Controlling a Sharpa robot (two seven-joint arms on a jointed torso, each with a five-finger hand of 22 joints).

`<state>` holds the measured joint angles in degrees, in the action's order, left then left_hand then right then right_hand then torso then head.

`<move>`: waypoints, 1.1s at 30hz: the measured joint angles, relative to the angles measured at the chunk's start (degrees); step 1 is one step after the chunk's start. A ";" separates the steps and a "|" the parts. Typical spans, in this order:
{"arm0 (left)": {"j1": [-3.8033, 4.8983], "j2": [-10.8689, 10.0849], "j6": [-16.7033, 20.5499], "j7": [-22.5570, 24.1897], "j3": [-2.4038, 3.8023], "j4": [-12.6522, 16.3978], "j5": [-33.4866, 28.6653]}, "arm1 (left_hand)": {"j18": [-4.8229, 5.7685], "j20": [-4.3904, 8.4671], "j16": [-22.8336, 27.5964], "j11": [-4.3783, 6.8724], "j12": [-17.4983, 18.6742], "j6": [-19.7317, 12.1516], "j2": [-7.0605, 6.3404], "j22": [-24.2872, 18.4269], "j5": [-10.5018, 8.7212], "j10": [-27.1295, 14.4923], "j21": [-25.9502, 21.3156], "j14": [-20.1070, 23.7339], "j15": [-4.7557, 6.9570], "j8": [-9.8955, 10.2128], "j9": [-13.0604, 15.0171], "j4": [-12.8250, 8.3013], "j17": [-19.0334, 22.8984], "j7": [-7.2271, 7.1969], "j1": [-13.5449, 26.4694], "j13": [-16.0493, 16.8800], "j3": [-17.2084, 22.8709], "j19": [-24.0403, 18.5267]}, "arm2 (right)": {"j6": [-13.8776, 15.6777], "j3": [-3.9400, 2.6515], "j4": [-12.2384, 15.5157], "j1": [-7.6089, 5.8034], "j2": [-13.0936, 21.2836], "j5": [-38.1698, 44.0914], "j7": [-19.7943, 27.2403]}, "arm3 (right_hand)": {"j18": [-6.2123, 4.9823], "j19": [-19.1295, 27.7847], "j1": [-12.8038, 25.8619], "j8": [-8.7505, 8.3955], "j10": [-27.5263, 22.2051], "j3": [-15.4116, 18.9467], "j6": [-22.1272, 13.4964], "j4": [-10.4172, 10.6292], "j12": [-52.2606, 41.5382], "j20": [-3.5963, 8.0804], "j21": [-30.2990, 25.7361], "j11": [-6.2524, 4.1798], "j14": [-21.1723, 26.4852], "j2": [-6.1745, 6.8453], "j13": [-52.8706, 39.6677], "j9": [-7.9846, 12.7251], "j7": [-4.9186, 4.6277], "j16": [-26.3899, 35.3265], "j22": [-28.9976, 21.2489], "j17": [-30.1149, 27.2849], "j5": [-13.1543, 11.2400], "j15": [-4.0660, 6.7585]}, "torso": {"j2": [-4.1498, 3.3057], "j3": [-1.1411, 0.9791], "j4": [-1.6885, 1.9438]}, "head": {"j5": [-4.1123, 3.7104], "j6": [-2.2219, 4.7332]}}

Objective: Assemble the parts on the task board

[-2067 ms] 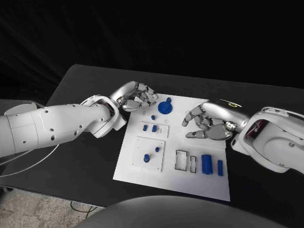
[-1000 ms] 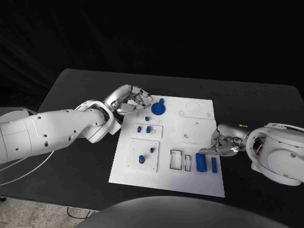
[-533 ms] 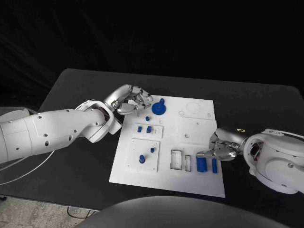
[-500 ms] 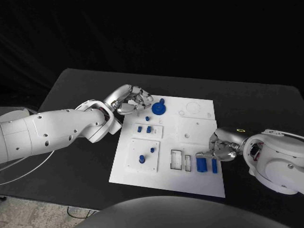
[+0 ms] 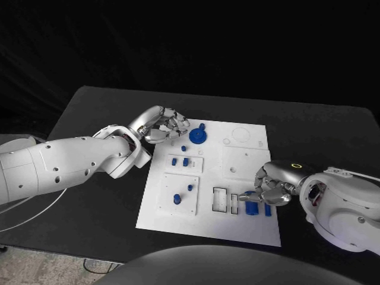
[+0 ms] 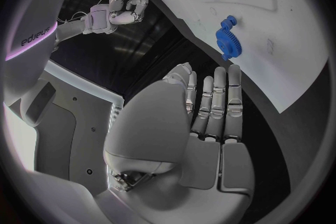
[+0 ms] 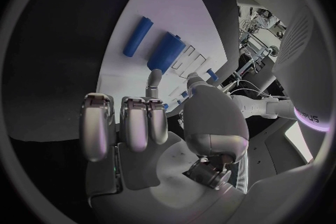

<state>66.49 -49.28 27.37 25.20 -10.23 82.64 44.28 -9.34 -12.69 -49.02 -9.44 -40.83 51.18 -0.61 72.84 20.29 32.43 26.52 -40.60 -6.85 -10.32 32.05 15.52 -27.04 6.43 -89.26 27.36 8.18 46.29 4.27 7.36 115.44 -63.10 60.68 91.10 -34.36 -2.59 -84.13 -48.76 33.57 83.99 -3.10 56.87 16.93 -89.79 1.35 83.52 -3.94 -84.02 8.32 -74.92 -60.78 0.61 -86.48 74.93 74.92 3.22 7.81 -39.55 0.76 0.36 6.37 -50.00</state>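
Evidently the right hand (image 5: 271, 191), fingers apart and holding nothing, hovered over the blue block (image 5: 252, 207) near the task board (image 5: 241, 228)'s near edge; it should descend squarely before pinching.

We see the white board (image 5: 241, 159) flat at table centre. A blue gear (image 5: 198, 135) stands at its eleven o'clock corner. Below sit two small blocks (image 5: 180, 161) in one recessed panel, then two pegs (image 5: 184, 194) in another. At five o'clock lie two long blue bars (image 5: 259, 208), beside empty slots (image 5: 226, 200).
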 measured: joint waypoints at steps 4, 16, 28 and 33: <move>0.00 -0.01 -0.06 -0.08 0.00 -0.04 -0.01 | 0.00 0.00 0.00 0.00 0.00 0.00 0.00 0.00 0.00 0.00 0.00 0.00 0.00 0.00 0.00 0.00 0.00 0.00 0.00 0.00 0.00 0.00 | -0.52 0.00 -0.08 0.38 -0.40 1.31 -0.42 | 0.00 0.00 -1.13 -2.77 0.00 0.00 -0.63 0.00 0.00 0.00 -0.88 0.00 0.00 -0.83 0.00 0.80 -0.44 0.34 0.00 0.00 0.00 0.00 | 0.03 0.02 0.00 | -0.11 0.00; -0.01 -0.22 -0.23 -0.31 -0.01 -0.07 -0.02 | -0.01 0.00 0.00 0.00 0.00 0.00 0.00 0.00 0.00 0.00 0.12 0.00 0.00 0.00 -0.01 0.00 0.00 0.00 0.00 -0.02 0.00 0.00 | -4.56 0.01 -0.31 2.12 -1.03 6.72 -1.53 | 0.00 0.00 -2.01 -5.93 0.00 -0.04 -0.30 -0.04 0.00 -0.01 -1.77 0.01 0.00 -1.76 0.01 2.32 -0.76 0.90 -0.01 0.00 0.65 0.00 | -0.01 -0.03 0.06 | 0.14 0.00; -0.09 -0.22 -0.46 -0.53 -0.01 -0.09 -0.03 | 0.00 0.00 0.00 0.00 -0.23 0.00 0.23 0.13 0.23 0.00 0.27 -0.21 -0.21 0.00 0.04 0.00 0.01 0.00 -0.23 -0.13 0.00 0.00 | -6.42 0.01 -0.39 2.57 -1.55 9.93 -1.95 | 0.00 0.00 -4.53 -7.42 0.00 -1.07 0.84 -0.56 0.00 -0.01 -2.03 0.01 0.00 -2.89 0.01 2.24 -0.98 1.11 -0.02 -0.01 5.93 -0.01 | -0.01 -0.02 0.04 | 0.02 0.00; -0.11 -0.21 -0.61 -0.68 -0.01 -0.09 -0.03 | 0.00 0.00 0.00 0.00 -0.23 0.00 0.23 0.24 0.23 0.00 0.27 -0.21 -0.21 0.00 0.03 -0.09 0.04 0.00 -0.22 -0.19 0.09 0.00 | -6.48 -0.05 -0.81 2.60 -2.05 10.09 -1.97 | 0.00 0.00 -8.28 -9.84 -0.01 -2.45 0.86 -1.94 0.00 -0.01 -2.26 0.44 0.00 -2.82 0.02 2.68 -1.05 1.55 -0.02 -0.01 17.48 -0.01 | 0.02 -0.01 0.07 | 0.02 0.00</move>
<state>66.38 -49.49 26.75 24.52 -10.24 82.55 44.26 -9.34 -12.69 -49.02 -9.44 -41.06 51.18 -0.38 73.09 20.51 32.43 26.79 -40.81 -7.06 -10.32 32.08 15.44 -27.00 6.43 -89.48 27.17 8.27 46.29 -2.21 7.31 114.63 -60.50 58.63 101.20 -36.33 -2.59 -84.13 -57.04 23.73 83.98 -5.54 57.73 14.99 -89.78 1.34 81.26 -3.51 -84.02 5.50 -74.91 -58.10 -0.44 -84.93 74.91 74.91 20.70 7.80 -39.53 0.75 0.43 6.38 -50.00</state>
